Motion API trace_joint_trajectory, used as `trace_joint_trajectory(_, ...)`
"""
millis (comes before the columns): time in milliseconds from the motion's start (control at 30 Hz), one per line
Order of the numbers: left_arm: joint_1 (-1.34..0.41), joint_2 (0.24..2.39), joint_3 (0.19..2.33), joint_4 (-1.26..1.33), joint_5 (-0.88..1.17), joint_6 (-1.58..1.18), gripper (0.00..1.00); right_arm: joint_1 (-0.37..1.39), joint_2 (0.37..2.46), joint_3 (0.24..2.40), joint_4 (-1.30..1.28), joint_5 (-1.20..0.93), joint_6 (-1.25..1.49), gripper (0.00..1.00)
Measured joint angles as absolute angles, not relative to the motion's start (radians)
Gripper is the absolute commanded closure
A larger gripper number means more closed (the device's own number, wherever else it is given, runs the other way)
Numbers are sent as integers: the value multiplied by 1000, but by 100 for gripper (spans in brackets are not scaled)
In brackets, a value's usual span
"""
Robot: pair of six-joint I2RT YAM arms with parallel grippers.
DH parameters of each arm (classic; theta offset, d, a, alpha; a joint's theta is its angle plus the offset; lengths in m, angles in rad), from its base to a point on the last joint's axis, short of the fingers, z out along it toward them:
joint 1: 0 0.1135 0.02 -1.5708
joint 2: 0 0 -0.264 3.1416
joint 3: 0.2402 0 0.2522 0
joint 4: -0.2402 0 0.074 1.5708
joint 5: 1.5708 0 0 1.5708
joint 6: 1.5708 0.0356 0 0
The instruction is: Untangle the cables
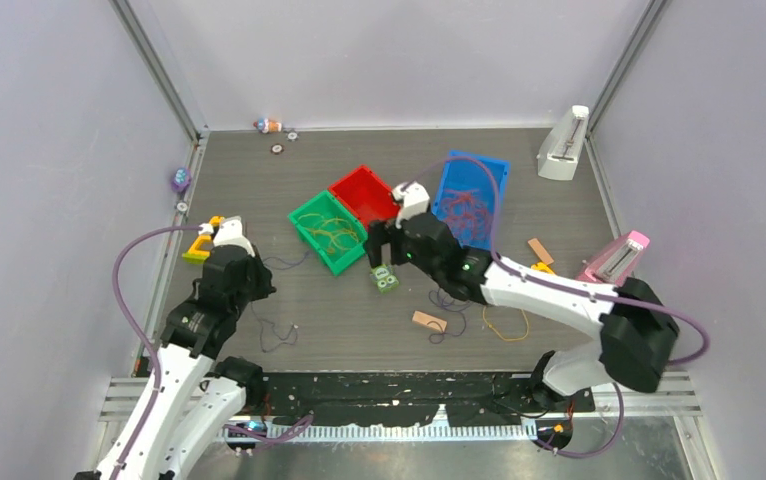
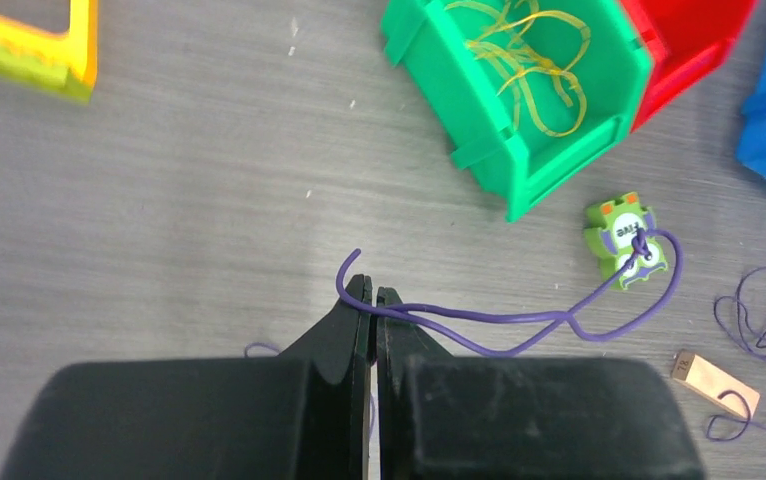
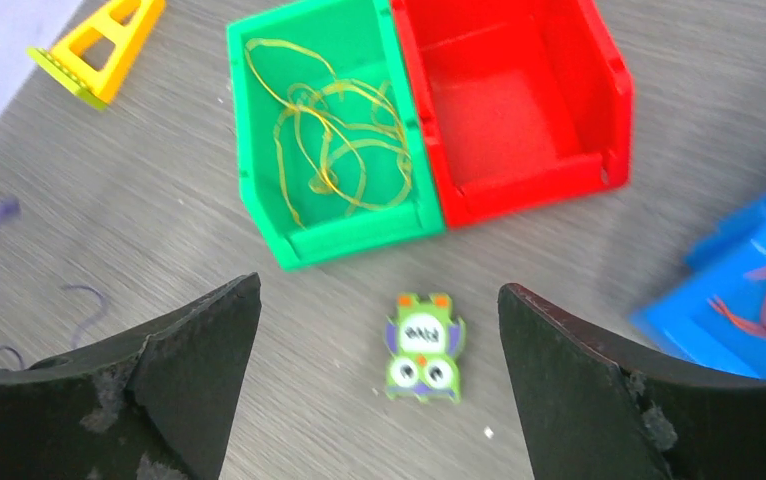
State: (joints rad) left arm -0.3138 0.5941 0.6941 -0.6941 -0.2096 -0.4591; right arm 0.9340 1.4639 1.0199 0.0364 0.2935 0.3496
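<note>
In the left wrist view, the left gripper (image 2: 373,297) is pinched tight on a thin purple cable (image 2: 499,320). This smooth, bendy string runs toward three o'clock and loops over a small green owl block (image 2: 624,235). At one o'clock from that gripper stands a green box (image 2: 569,160) of shiny plastic, with thin yellow cables (image 2: 529,70) curled inside. A red box (image 3: 509,120) sits tight against it. The right gripper (image 3: 379,290) hangs above the owl, jaws wide apart, holding nothing. In the top view, at two o'clock from it, a blue box (image 1: 479,162) holds tangled orange-red cables (image 1: 464,208).
</note>
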Motion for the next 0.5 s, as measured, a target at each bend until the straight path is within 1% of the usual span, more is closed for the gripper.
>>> trace_joint_trajectory(133,-313,651,693,-747,-263,-553,100,934,1302,799,116,323,313,3)
trace_joint_trajectory(233,-313,690,687,-768,-274,-592,100,934,1237,681,183,340,288,3)
trace_joint_trajectory(367,-313,720,654,-768,-263,-635,100,934,1234,601,279,331,260,3)
trace_joint_trajectory(500,-313,726,608,-777,-242,-684,99,934,1254,567,360,291,240,2)
